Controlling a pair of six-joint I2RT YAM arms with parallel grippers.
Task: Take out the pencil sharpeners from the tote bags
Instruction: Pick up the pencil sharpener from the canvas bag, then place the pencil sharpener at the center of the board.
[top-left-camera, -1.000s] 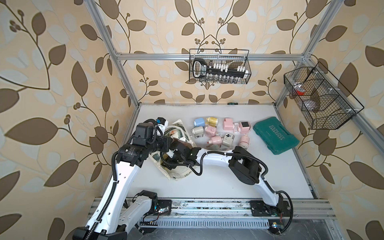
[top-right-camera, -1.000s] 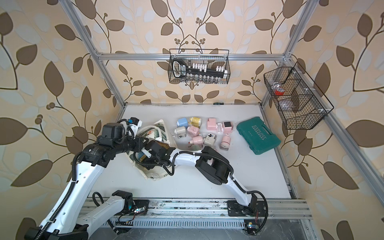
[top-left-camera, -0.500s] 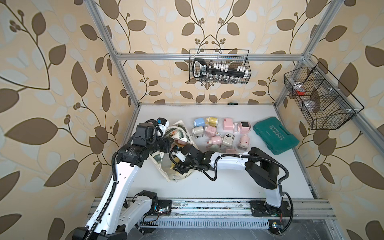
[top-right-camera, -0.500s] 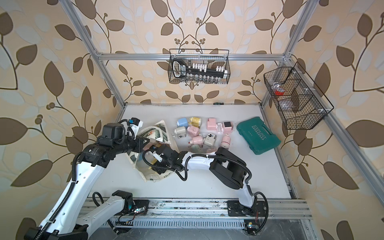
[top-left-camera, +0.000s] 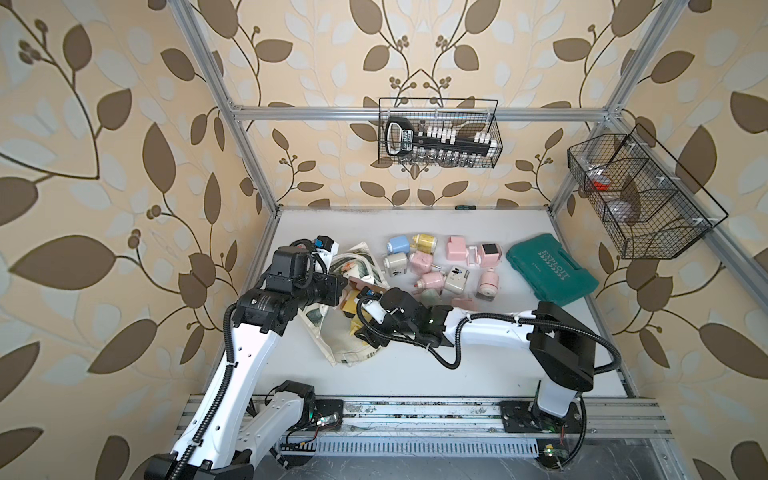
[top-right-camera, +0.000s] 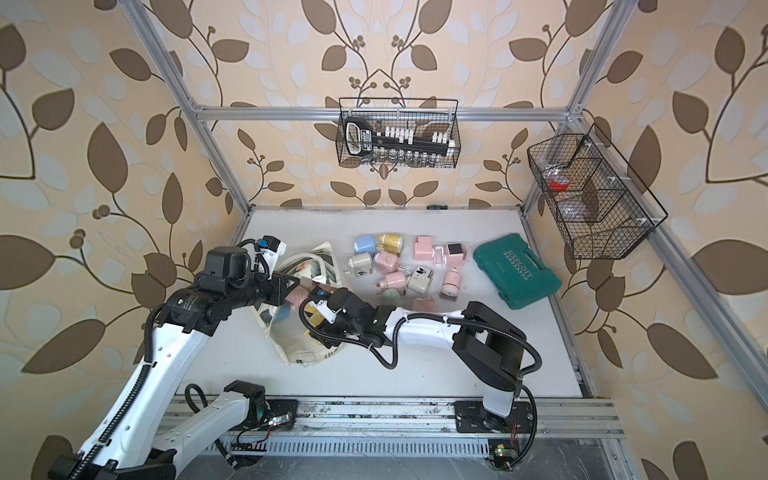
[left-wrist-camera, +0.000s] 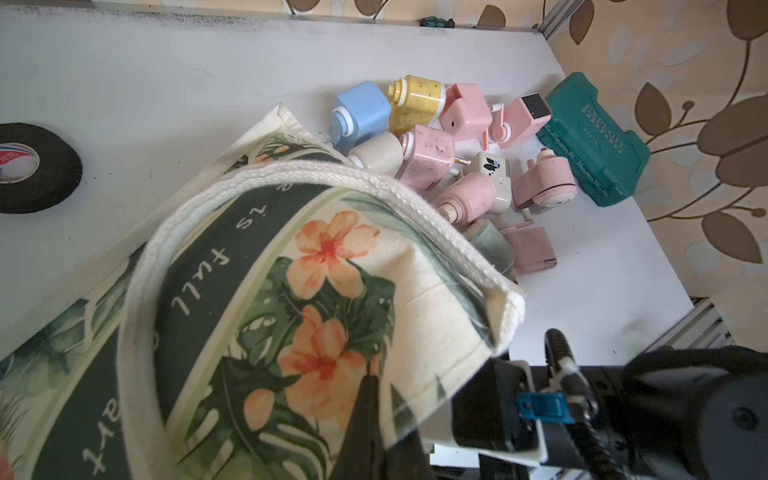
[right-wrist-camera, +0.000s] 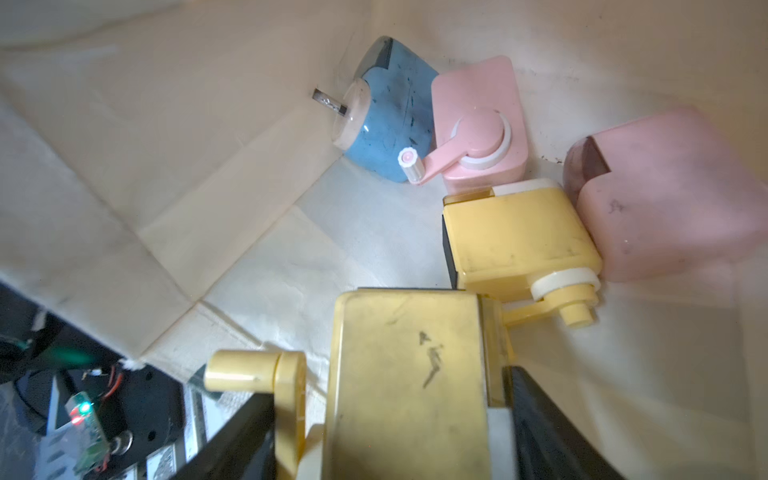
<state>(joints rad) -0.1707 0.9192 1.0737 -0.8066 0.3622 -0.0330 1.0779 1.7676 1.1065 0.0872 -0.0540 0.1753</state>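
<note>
1. Broadly, a white surface (top-left-camera: 415, 374) fills the floor of a cell with leaf-patterned walls; two white robot arms reach in from its near edge.
2. Toward the left side of the surface lies a cream tote bag (top-left-camera: 353, 349) printed with green leaves and orange-pink flowers, its mouth open toward the right arm.
3. A flat teal case (top-left-camera: 550, 272) sits well apart at the right and is not part of the job.
4. Between bag and case, a cluster of pencil sharpeners (top-left-camera: 432, 268) in pink, blue, yellow and cream already rests outside the bag.
5. The left gripper (left-wrist-camera: 370, 432) is pinched closed on the bag's printed cloth near the rim, lifting the mouth open.
6. The right gripper (right-wrist-camera: 390, 432) is at the bag's mouth, its fingers clamped on the sides of a yellow sharpener (right-wrist-camera: 407, 374).
7. Deeper in the bag, the right wrist view shows another yellow sharpener (right-wrist-camera: 519, 241), two pink ones (right-wrist-camera: 478, 124) and a blue one (right-wrist-camera: 386, 120).
8. To do this step well, I judge the right arm should draw straight out through the opening, keeping the protruding crank clear of the fabric, while the left arm holds the rim high.
</note>
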